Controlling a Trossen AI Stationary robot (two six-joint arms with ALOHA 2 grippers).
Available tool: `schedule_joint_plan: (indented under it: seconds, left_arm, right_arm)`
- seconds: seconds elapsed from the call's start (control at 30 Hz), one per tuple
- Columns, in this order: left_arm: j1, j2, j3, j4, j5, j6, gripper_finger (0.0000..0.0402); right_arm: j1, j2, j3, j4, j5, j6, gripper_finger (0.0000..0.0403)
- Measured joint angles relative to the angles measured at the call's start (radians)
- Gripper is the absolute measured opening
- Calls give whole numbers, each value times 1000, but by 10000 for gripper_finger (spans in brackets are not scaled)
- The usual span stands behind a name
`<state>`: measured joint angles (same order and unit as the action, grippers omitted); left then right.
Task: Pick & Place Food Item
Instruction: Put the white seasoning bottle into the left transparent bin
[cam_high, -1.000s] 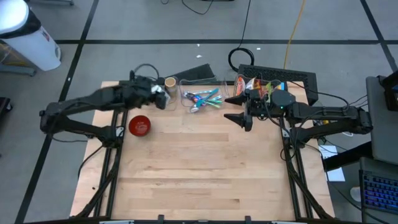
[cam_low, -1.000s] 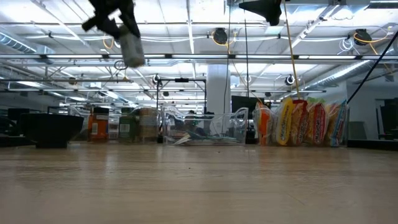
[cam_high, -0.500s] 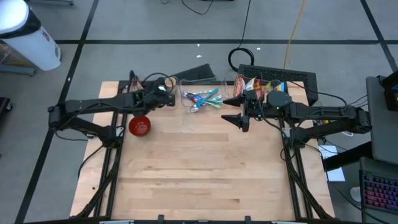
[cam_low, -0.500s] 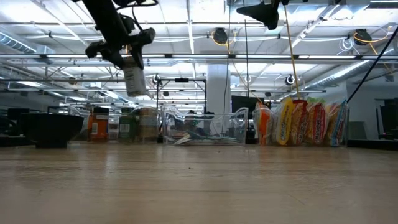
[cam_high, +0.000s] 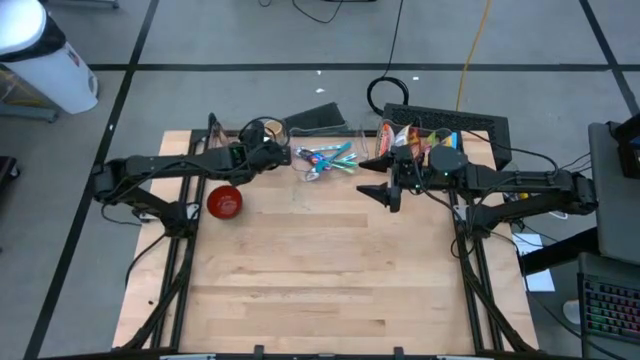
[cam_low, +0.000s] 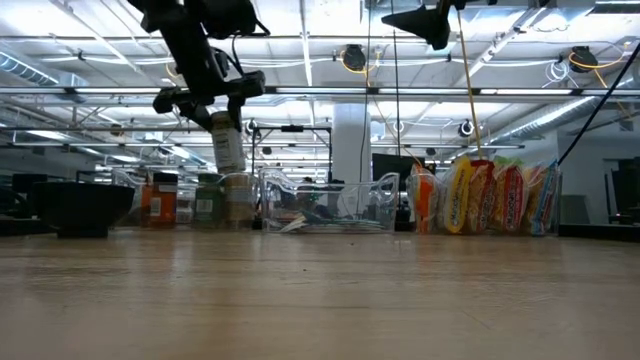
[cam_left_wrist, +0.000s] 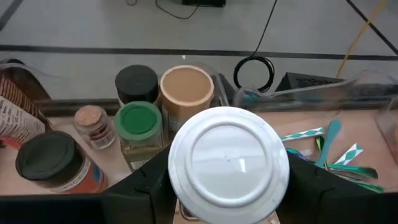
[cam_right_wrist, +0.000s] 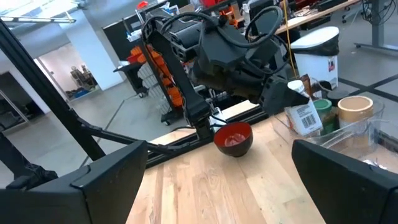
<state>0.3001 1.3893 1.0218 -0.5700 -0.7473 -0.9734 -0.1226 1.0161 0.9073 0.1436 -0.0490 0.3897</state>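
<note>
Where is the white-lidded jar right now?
The white-lidded jar hangs in the left hand, lifted above the jar row at the table's far-left edge, beside the clear cutlery tray.

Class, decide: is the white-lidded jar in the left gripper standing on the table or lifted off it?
Lifted: the low view shows the jar hanging in the left gripper, above the jars on the table.

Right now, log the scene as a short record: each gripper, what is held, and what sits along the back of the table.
left gripper: shut on jar, held in the air above the other jars
jar lid: white, on
right gripper: open, empty, hanging above the table near the snack bags
back row: jars, clear tray of utensils, snack bags
bowl: red, on the table, left side
</note>
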Motion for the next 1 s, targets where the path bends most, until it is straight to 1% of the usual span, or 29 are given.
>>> schedule_joint_plan:
  seconds: [0.13,0.2,0.3,0.53,1.0]
  left_arm:
    - [5,-1,-2,40,-2,36,203]
    - [13,-17,-4,43,12,55,203]
    - [27,-31,-4,47,7,61,203]
    - [64,-31,-4,48,14,84,203]
    - [82,113,-4,54,24,51,203]
  right_arm:
    - [0,0,0,-9,0,20,393]
    - [0,0,0,-15,0,21,393]
    - [0,0,0,-34,0,21,393]
    - [0,0,0,-48,1,19,393]
    - [0,0,0,-48,4,28,393]
